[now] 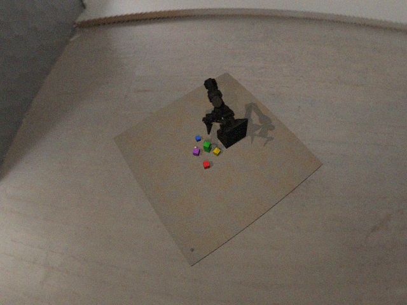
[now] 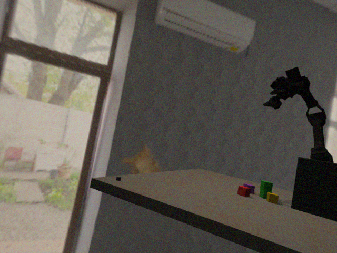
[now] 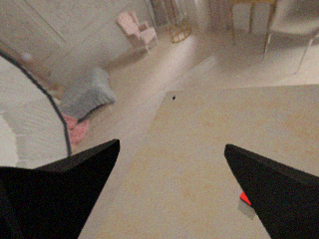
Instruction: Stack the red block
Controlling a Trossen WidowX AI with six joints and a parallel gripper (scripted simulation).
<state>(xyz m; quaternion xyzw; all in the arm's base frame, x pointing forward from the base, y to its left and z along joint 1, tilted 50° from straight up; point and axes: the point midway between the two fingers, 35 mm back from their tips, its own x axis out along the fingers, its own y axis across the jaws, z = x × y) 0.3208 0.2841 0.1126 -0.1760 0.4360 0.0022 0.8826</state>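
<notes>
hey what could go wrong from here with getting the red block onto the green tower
1. The green tower stands in a tight cluster with the purple block, yellow block and blue block; wide-open fingers coming down could clip a neighbour or topple the tower.
2. The red block lies beyond the tower from the base, so the arm may sweep over the tower.
3. In the wrist view, the red block barely peeks past one finger; the open tool is not centred yet.
</notes>
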